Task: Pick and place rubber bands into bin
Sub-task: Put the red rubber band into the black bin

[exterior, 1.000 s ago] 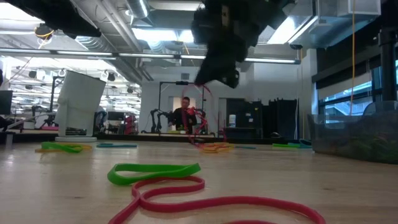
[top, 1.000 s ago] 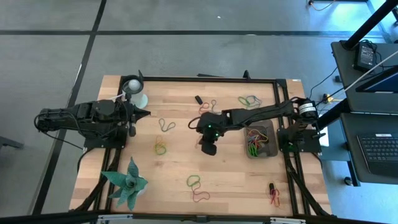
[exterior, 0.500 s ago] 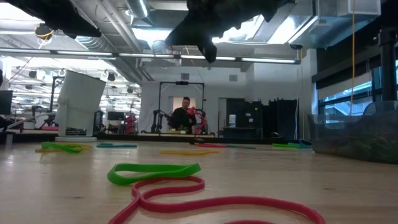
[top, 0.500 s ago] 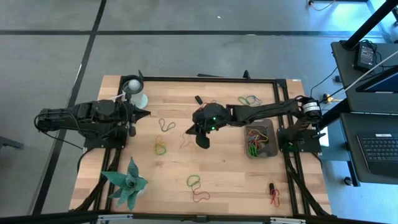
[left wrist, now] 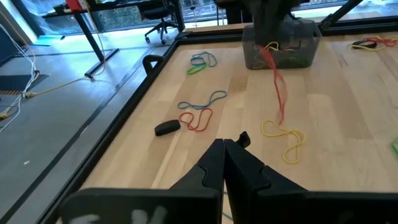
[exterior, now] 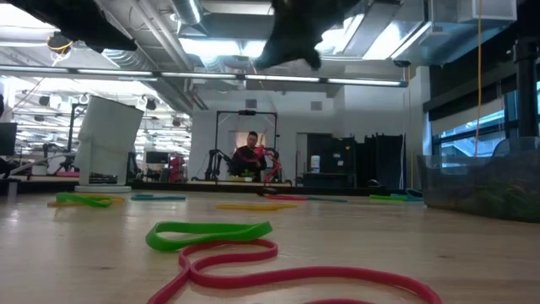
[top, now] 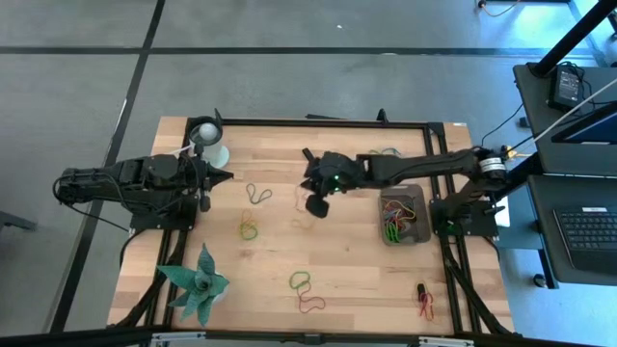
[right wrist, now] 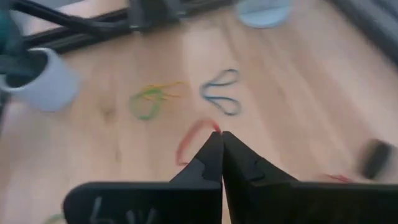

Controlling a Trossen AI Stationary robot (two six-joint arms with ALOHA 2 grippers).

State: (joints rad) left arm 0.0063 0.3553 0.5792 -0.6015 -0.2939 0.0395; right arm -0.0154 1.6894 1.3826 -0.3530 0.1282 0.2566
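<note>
- The left gripper [top: 224,176] waited over the table's [top: 357,280] left side, its fingers [left wrist: 227,163] pressed together and holding nothing
- A white cup [top: 206,134] stood by the far left corner, and a green plant figure [top: 197,282] sat near the near left corner
- Loose rubber bands [top: 254,194] lay spread over the table: some left of the middle, a green one and a red one [top: 309,303] toward the near edge, more near the far edge, and a few by the near right corner
- The right gripper [top: 314,200] hung above the middle of the table, its fingers [right wrist: 219,157] clamped on a thin red band [left wrist: 277,87] that dangled below it
- A small black piece [left wrist: 166,127] lay near the far edge
- The bin [top: 416,234] sat near the right edge with several bands inside
</note>
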